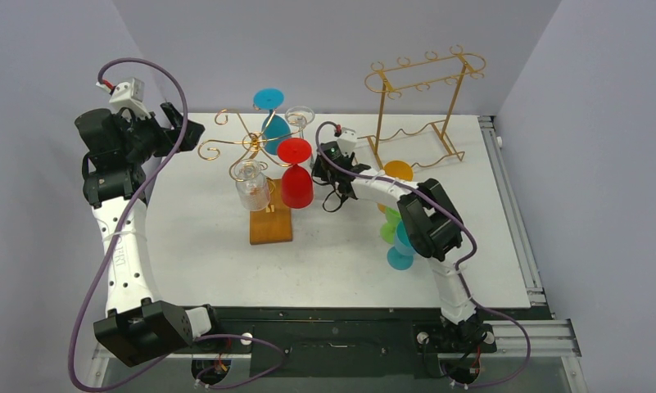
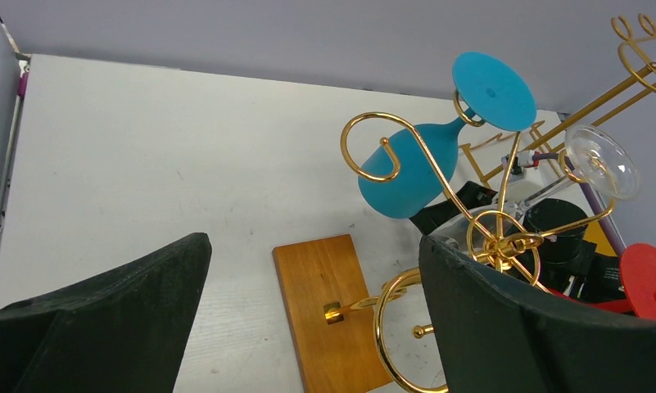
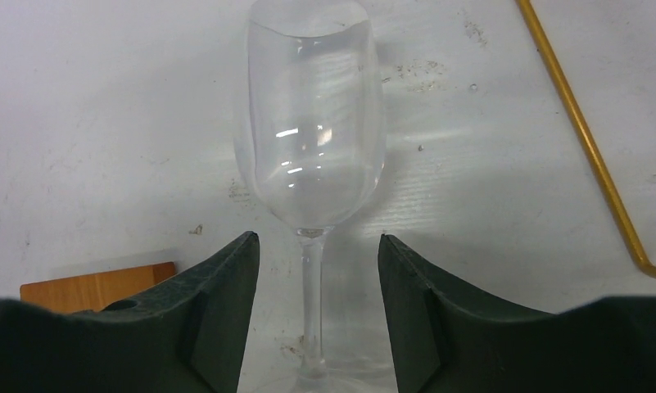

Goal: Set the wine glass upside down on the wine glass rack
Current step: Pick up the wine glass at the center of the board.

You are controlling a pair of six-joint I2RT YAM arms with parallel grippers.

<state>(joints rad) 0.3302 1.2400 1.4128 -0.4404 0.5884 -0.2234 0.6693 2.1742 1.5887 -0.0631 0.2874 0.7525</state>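
The wine glass rack (image 1: 259, 147) is a gold wire tree on a wooden base (image 1: 271, 223) on the left part of the table. A clear wine glass (image 3: 316, 139) is upside down, its foot (image 1: 301, 116) up at a curled arm. My right gripper (image 1: 318, 168) (image 3: 318, 237) is open, its fingers either side of the stem without touching it. My left gripper (image 1: 185, 131) (image 2: 314, 241) is wide open and holds nothing, left of the rack and above the base (image 2: 328, 311). Blue (image 1: 273, 123), red (image 1: 296, 176) and another clear glass (image 1: 251, 187) hang on the rack.
A taller gold frame rack (image 1: 423, 106) stands at the back right. Orange (image 1: 398, 170), green (image 1: 388, 231) and teal (image 1: 400, 258) glasses sit partly under my right arm. The table edge with a rail (image 1: 513, 213) runs along the right.
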